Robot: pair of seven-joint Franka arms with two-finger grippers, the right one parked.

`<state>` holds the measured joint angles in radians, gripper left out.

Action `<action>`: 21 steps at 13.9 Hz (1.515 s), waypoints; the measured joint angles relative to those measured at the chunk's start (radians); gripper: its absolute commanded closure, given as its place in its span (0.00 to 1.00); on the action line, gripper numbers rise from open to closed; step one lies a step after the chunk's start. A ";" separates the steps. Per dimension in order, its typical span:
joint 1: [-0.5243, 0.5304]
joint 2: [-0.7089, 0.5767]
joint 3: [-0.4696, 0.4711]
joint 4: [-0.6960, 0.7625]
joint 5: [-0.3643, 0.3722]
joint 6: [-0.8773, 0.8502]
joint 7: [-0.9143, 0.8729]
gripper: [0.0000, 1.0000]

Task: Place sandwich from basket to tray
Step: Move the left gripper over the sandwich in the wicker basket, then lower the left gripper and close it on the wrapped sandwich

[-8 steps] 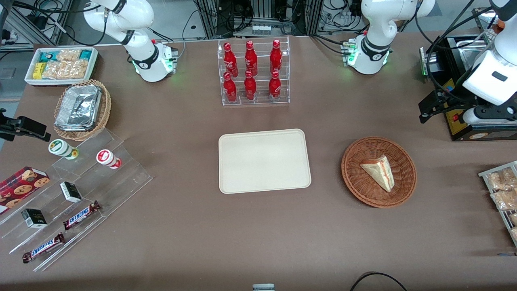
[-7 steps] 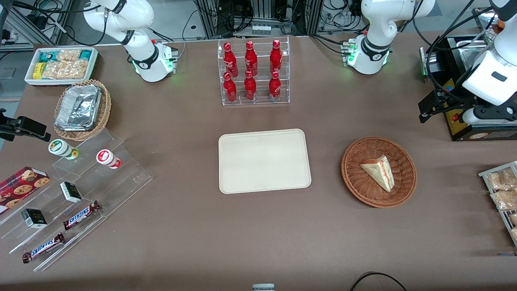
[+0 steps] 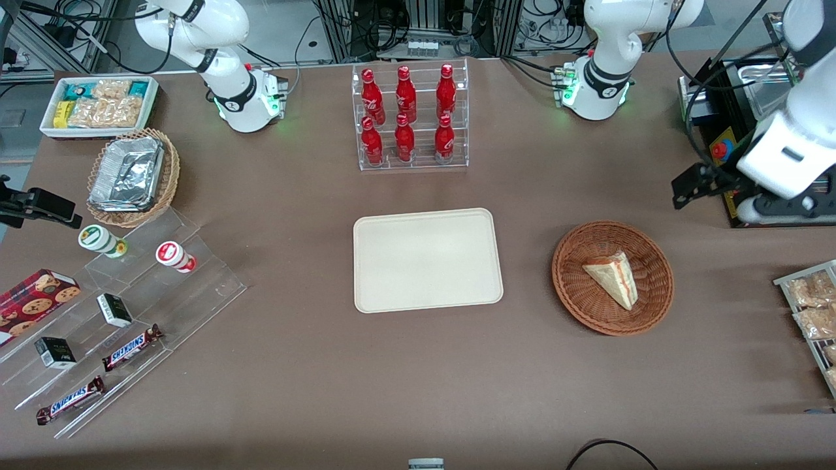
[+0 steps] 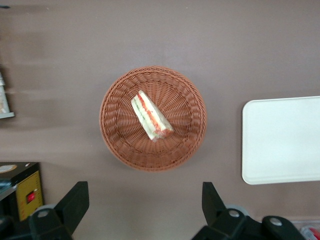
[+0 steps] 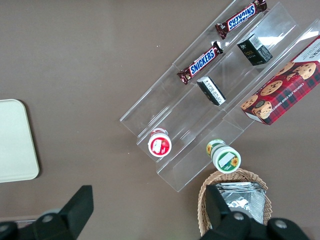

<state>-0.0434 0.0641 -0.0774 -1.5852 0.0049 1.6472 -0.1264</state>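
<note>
Since half a second ago your left arm's gripper [image 3: 686,187] has edged a little toward the middle of the front view and the arm above it has tilted; sandwich, basket and tray lie exactly as they did. You are in the approach step: nothing is held yet.

Your jaws stand spread wide, both fingers showing in the wrist view with bare brown surface [image 3: 418,365] between them and nothing pinched. In the front view the gripper hangs at the right edge of the frame, above and to the right of the basket [image 3: 659,307], well apart from it.

Your sandwich [image 3: 612,279] lies on its side inside the basket, right of centre in the front view. In the wrist view the sandwich [image 4: 151,116] rests near the basket's middle, its red filling edge facing up toward the camera.

Your tray [image 3: 428,260] sits bare at the frame's centre, apart from the basket, with a strip of open surface between them.

Next, I judge, you need to bring the gripper over the basket's middle, turn the jaws so they close across the wedge's flat bread faces, and descend inside the rim without catching the wicker. The clear wrap looks slippery and the bread soft, so squeeze gently.
</note>
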 measured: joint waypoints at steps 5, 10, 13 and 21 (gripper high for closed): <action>0.001 0.034 0.005 -0.317 0.000 0.404 -0.236 0.00; 0.002 0.032 0.006 -0.576 0.000 0.704 -0.500 0.00; 0.005 0.057 0.007 -0.666 0.000 0.815 -0.565 0.00; 0.007 0.191 0.027 -0.679 -0.001 0.948 -0.627 0.03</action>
<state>-0.0367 0.2552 -0.0503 -2.2640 0.0039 2.5953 -0.7530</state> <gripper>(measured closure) 0.000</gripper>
